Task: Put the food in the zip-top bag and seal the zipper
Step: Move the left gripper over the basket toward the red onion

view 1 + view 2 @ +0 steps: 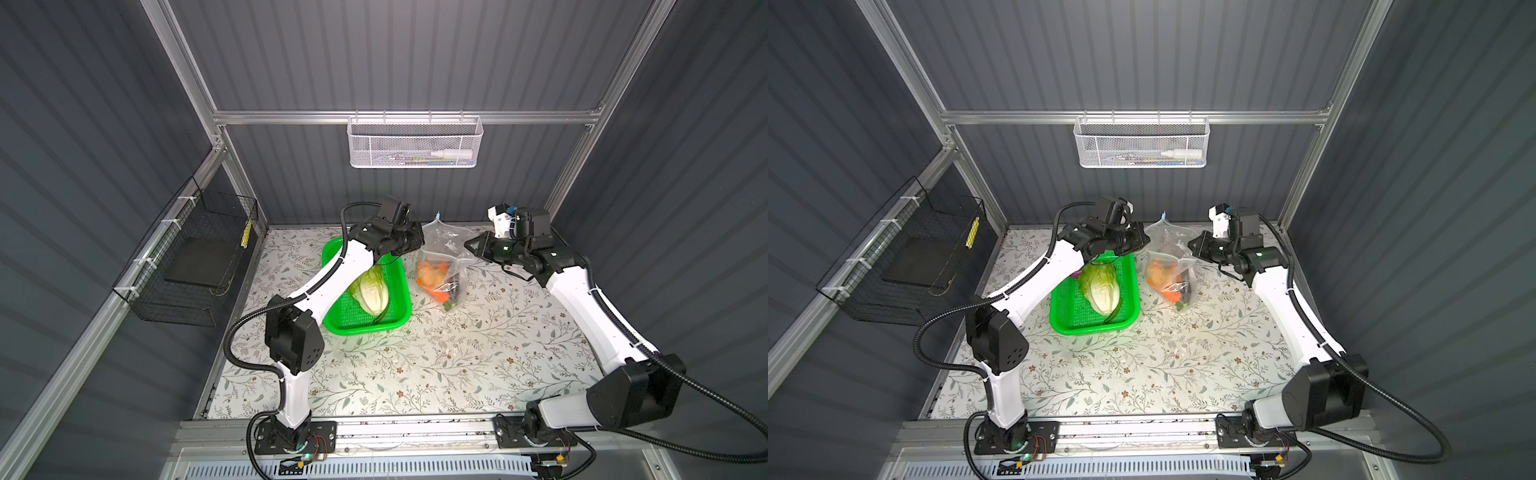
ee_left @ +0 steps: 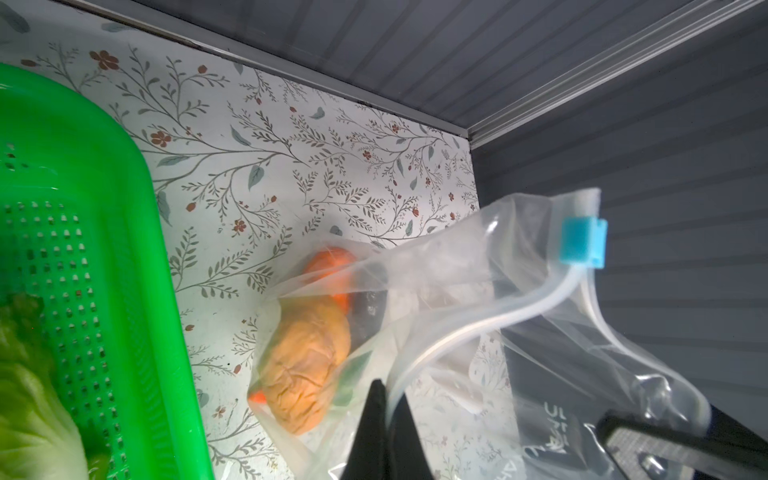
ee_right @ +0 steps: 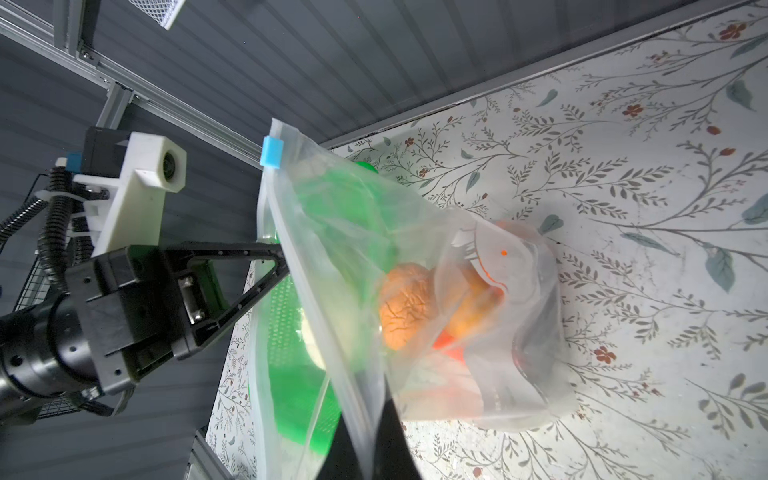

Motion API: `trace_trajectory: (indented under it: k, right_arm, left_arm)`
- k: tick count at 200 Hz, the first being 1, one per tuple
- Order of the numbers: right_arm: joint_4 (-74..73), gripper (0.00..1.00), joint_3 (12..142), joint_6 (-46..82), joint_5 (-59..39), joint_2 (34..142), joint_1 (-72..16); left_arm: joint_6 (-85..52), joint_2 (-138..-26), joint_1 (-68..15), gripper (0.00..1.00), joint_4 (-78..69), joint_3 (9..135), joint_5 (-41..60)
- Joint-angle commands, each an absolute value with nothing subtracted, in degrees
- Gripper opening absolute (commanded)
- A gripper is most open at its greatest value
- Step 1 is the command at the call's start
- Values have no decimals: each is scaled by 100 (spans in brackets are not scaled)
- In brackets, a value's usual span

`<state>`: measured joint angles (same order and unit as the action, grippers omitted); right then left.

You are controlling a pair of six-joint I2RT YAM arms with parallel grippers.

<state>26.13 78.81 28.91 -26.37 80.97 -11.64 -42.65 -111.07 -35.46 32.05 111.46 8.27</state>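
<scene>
The clear zip-top bag point(image 1: 444, 253) point(image 1: 1169, 257) hangs lifted at the back of the table between both grippers. Its light-blue zipper slider point(image 2: 582, 243) point(image 3: 272, 153) sits at the top far end, and the zipper strips point(image 2: 490, 320) part below it. Inside lie a tan potato point(image 2: 307, 365) point(image 3: 405, 307), orange pieces point(image 1: 440, 296) and a dark piece point(image 1: 1188, 291). My left gripper point(image 2: 388, 399) point(image 1: 422, 241) is shut on one mouth edge. My right gripper point(image 3: 370, 407) point(image 1: 467, 245) is shut on the opposite edge. The napa cabbage point(image 1: 370, 291) point(image 1: 1100, 286) lies in the green basket point(image 1: 332, 253) point(image 1: 1092, 328).
A purple piece point(image 1: 1076, 273) peeks out beside the left arm in the basket. The back wall stands close behind the bag. A white mesh basket point(image 1: 415, 141) hangs on the back rail and a black wire basket point(image 1: 195, 257) on the left wall.
</scene>
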Motion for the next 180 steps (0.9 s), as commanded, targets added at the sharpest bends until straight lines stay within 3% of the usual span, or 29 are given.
trace_trajectory:
  k: [1, 14, 32, 43, 52, 80, 120, 180]
  right_arm:
    - [2411, 0, 7937, 2799, -2729, 7966, -1160]
    - [2399, 0, 7920, 2858, -2881, 8066, -1160]
    - [2289, 0, 7837, 2974, -2971, 8128, -1168]
    - [2260, 0, 7805, 3001, -2964, 8124, -1169]
    - [2257, 0, 7805, 3005, -2955, 8126, -1169]
    - [2259, 0, 7883, 2978, -2928, 8150, -1170]
    - [2092, 0, 7932, 3045, -2962, 8235, -1168]
    - [2137, 0, 8007, 3063, -2977, 8372, -1169]
  left_arm:
    - [-4188, -10813, -3400, 8, 3266, 11053, 579]
    - [-4136, -10823, -3333, 19, 3243, 11057, 616]
    - [-4083, -10853, -3186, 68, 3296, 11130, 747]
    - [-4036, -10843, -3040, 83, 3391, 11185, 775]
    - [-3961, -10812, -2902, 88, 3457, 11206, 769]
    - [-3468, -10677, -2404, 90, 3797, 11172, 613]
    - [-2408, -10816, -1664, 81, 4611, 11079, 69]
    - [-781, -11561, -1494, 73, 5732, 11461, -518]
